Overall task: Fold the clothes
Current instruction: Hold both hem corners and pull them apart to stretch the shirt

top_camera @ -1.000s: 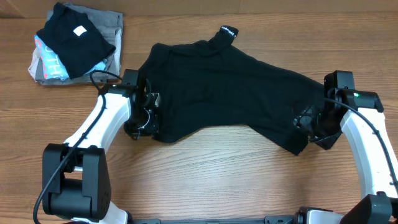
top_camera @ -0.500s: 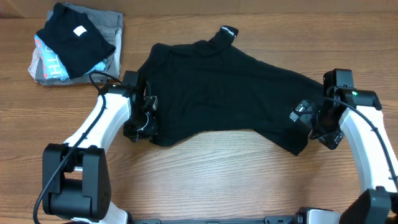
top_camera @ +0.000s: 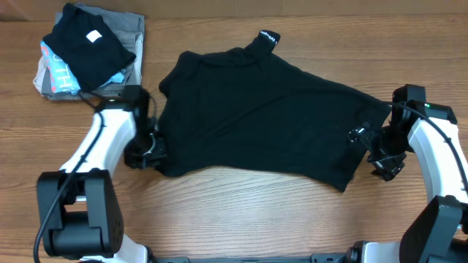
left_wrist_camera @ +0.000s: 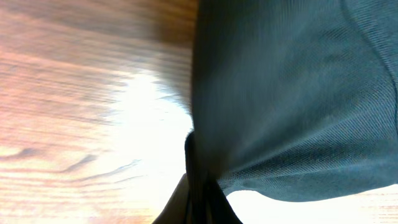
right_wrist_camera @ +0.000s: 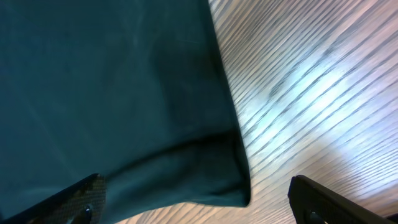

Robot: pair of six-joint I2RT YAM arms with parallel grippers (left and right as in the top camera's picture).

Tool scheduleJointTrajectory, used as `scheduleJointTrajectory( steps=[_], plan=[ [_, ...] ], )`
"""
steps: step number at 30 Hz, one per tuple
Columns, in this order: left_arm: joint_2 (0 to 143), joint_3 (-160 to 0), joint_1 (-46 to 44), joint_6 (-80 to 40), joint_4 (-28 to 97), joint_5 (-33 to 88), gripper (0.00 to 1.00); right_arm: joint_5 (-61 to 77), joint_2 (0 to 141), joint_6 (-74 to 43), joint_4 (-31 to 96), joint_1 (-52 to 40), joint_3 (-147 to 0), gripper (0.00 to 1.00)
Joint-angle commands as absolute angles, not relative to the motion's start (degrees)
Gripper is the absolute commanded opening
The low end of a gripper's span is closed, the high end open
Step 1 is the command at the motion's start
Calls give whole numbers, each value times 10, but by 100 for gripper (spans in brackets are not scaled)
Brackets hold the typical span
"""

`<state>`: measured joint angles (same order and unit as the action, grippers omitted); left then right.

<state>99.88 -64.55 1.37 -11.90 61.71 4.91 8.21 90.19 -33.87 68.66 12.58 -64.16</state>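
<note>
A black collared shirt (top_camera: 256,109) lay spread across the middle of the wooden table (top_camera: 241,212). Its collar (top_camera: 268,36) pointed to the far edge and carried small white lettering. The fabric ran slantwise from the left arm's side down toward the right arm's side, with soft wrinkles across it.

The left pincer (top_camera: 150,148) sat at the shirt's left edge, low against the table. Its jaws were fully closed and pinched a gather of the black fabric. In the left wrist view the cloth (left_wrist_camera: 298,93) drew down into a tight bunch right at the pincer (left_wrist_camera: 202,196), with bare table (left_wrist_camera: 74,93) to the side under a bright glare.

The right pincer (top_camera: 371,150) stood at the shirt's lower right corner with its jaws spread wide and nothing clamped between them. In the right wrist view its two fingers (right_wrist_camera: 74,199) showed far apart at the bottom of the frame. The shirt's corner (right_wrist_camera: 106,93) lay flat on the table (right_wrist_camera: 311,93) between and ahead of them. Whether a finger touched the cloth could not be told.

At the far left corner of the table, well apart from the shirt, sat a pile of folded clothes. A folded black piece (top_camera: 77,51) with a white square label lay on top. A grey garment (top_camera: 128,25) and a light-blue garment (top_camera: 55,69) lay under it.
</note>
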Motion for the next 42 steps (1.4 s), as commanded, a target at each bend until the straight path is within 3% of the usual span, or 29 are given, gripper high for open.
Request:
scheduleJointTrajectory(
  steps=[1, 11, 19, 24, 31, 42],
  plan=[
    [990, -655, 32, -116, 628, 46, 4, 124, 901, -343, 688, 102, -629, 97],
    [990, -655, 32, -116, 631, 52, 4, 151, 893, -363, 681, 57, -560, 91],
    [990, -655, 32, -116, 630, 57, 4, 129, 772, -390, 686, 57, -503, 91],
    [990, -655, 32, -116, 629, 60, 4, 125, 741, -391, 623, 58, -430, 90],
    [990, -655, 32, -116, 631, 60, 4, 151, 749, -396, 541, 58, -368, 76],
    [990, -655, 32, -116, 630, 60, 4, 114, 750, -407, 518, 58, -367, 54]
  ],
)
